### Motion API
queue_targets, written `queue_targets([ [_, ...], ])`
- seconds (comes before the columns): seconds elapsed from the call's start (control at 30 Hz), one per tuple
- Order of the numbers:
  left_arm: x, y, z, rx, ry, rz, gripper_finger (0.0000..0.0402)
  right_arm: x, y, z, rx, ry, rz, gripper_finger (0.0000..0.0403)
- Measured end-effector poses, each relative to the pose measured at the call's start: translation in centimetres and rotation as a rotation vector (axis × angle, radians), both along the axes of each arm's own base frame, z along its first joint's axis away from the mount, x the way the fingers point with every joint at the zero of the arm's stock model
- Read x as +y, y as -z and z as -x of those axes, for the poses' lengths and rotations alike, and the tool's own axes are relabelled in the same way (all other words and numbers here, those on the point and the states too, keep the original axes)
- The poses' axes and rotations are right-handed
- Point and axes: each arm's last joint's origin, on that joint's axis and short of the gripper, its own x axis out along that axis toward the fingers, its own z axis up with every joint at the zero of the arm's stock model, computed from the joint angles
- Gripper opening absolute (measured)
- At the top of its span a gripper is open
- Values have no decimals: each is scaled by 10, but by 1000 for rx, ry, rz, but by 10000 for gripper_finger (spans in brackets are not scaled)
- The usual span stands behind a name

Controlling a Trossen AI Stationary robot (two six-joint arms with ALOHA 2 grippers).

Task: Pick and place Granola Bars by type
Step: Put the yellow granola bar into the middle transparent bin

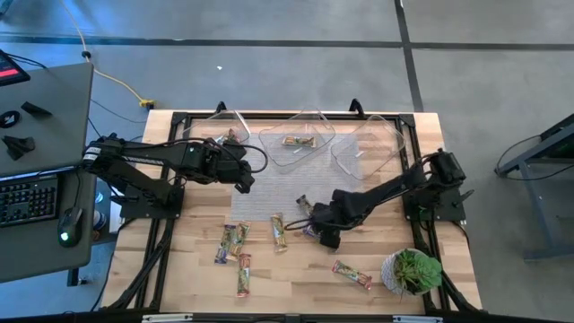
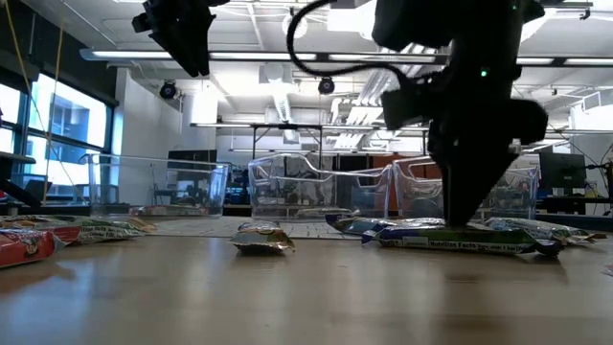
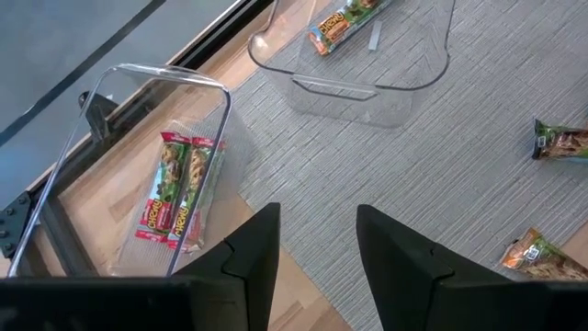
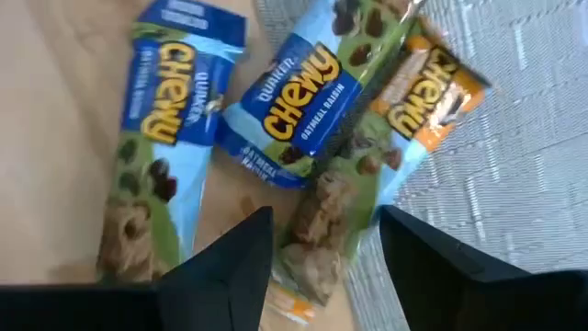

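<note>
My right gripper (image 1: 316, 222) (image 4: 323, 217) is open and low over a cluster of bars at the mat's near edge. Its fingers stand on either side of an orange-and-green Chewy bar (image 4: 308, 138). Two blue-and-green bars lie flat beside it. In the low view that gripper (image 2: 469, 216) reaches down to the bars (image 2: 460, 237). My left gripper (image 1: 244, 182) (image 3: 317, 211) hangs open, high over the mat near the left tub (image 3: 138, 129), which holds red-wrapped bars (image 3: 175, 188). The middle tub (image 3: 367, 83) holds one orange bar (image 3: 342, 23). My right gripper comes down from above with one finger (image 4: 234, 262) on each side of the orange-and-green bar's lower end (image 4: 322, 225); the bar lies flat on the table. Whether the fingers touch it, I cannot tell.
Loose bars lie flat on the wood near the front: two (image 1: 229, 242) (image 1: 278, 231) left of centre, one (image 1: 244, 274) nearer, one (image 1: 352, 274) to the right. A third clear tub (image 1: 368, 144) stands at the far right. A potted plant (image 1: 413, 269) sits in the near right corner.
</note>
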Motion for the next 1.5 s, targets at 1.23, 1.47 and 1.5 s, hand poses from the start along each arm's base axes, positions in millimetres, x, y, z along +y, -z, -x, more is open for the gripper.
queue_targets([
  [1.23,0,0,-1,-14,-2,6,140,-79,-94,-29,-305,-142,253,101],
  [1.47,0,0,-1,-18,-8,8,140,-154,-113,-54,-485,-165,296,102],
  [1.5,0,0,-1,-18,-8,8,140,-165,-111,-56,-494,-150,307,102],
])
